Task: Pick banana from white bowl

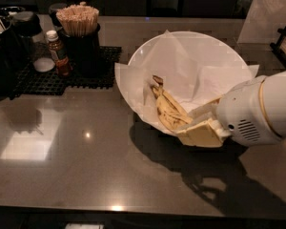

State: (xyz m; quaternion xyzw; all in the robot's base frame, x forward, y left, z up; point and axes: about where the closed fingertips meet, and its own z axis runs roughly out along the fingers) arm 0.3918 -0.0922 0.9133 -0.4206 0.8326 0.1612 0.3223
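Camera view. Resting on a dark glossy surface (86,166), right of centre: white bowl (226,49), lined with crinkled white paper (181,63). Lying on the paper in the near part of the white bowl: banana (168,109), yellow with brown speckles, pointing its dark stem up and left, toward the bowl's left rim. Reaching in from the right over the near rim: white arm (262,111), holding the cream-coloured hand (185,125) right at the banana's lower end. State of the hand, clasping or standing open: impossible to tell. Standing at the far left on a black mat (93,78), well apart from the bowl: small brown bottle (58,54) with a white cap, just beside a black cup (81,46) holding wooden sticks (77,19).
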